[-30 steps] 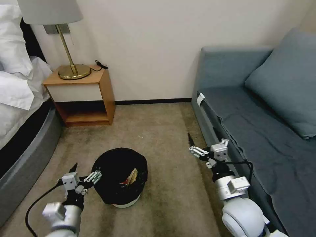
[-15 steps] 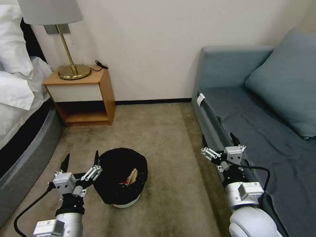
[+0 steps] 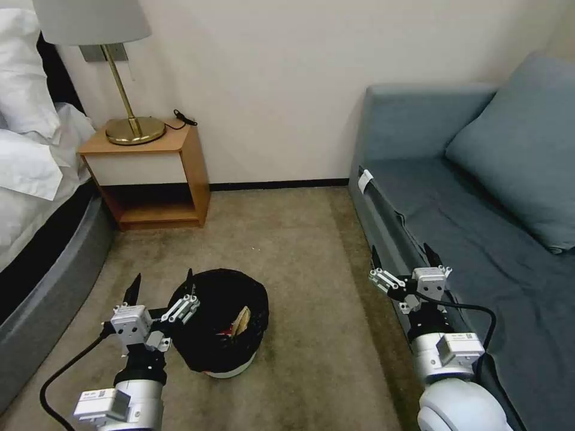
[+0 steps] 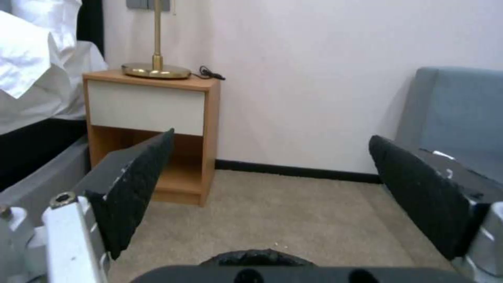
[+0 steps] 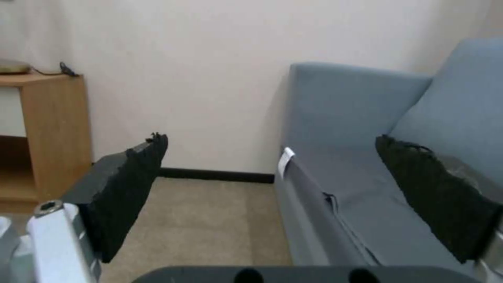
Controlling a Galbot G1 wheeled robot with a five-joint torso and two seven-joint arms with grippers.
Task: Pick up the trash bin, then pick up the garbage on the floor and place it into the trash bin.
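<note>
Now trash bin (image 3: 218, 323) just beside spread left end effector (image 3: 162, 286) — untouched.

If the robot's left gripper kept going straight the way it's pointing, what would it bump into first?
Probably the nightstand. The open left gripper points past the trash bin across bare carpet toward it, though depth is hard to judge.

Head camera looks down from above; both wrist cameras sit low, sharing the far wall (image 3: 287, 90).
</note>
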